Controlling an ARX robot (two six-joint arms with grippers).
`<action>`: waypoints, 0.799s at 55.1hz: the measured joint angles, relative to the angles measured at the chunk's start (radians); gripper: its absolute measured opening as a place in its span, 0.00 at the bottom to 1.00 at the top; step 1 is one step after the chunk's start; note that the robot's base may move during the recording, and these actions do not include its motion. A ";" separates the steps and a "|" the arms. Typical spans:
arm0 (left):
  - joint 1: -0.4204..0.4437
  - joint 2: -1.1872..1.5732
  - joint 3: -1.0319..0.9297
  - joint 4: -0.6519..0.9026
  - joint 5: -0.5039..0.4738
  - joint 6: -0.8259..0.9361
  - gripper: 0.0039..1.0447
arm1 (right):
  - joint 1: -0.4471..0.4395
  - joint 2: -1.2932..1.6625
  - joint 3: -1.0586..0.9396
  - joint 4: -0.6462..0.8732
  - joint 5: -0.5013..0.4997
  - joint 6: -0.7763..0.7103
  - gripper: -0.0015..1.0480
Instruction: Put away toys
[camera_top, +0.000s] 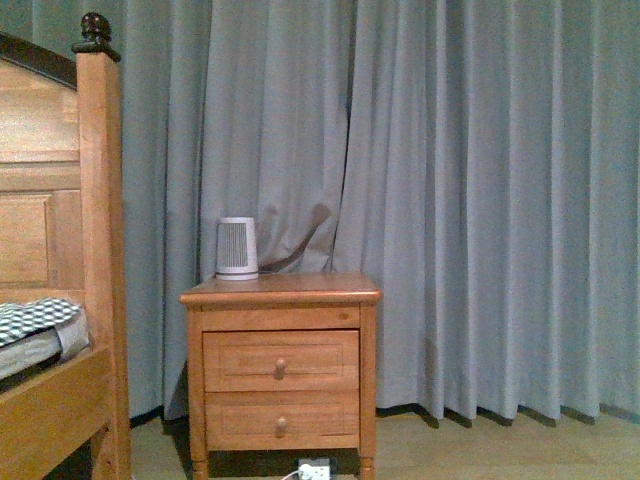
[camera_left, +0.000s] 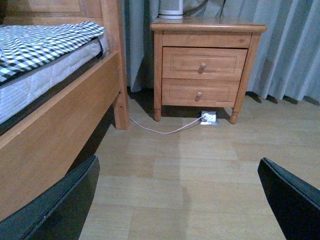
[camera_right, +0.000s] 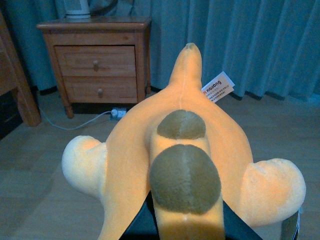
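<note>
The orange-yellow plush animal (camera_right: 185, 150) fills the right wrist view, with brown fuzzy patches along its middle and a white tag near its far tip. My right gripper (camera_right: 185, 225) is shut on it, its black fingers showing either side of the plush's near end, above the wood floor. My left gripper (camera_left: 180, 200) is open over bare floor, with nothing between its black fingers (camera_left: 55, 205). Neither arm nor the plush shows in the front view.
A wooden nightstand (camera_top: 282, 370) with two drawers stands against grey-blue curtains (camera_top: 480, 200), a small white appliance (camera_top: 237, 248) on top. A wooden bed (camera_left: 55, 100) with checked bedding is to its left. A cable and socket (camera_left: 207, 118) lie on the floor under the nightstand.
</note>
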 joint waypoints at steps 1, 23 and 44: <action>0.000 0.000 0.000 0.000 0.000 0.000 0.94 | 0.000 0.000 0.000 0.000 0.000 0.000 0.07; 0.000 0.000 0.000 0.000 0.000 0.000 0.94 | 0.000 0.000 0.000 0.000 0.000 0.000 0.07; 0.000 0.000 0.000 0.000 0.000 0.000 0.94 | 0.000 0.000 0.000 0.000 0.000 0.000 0.07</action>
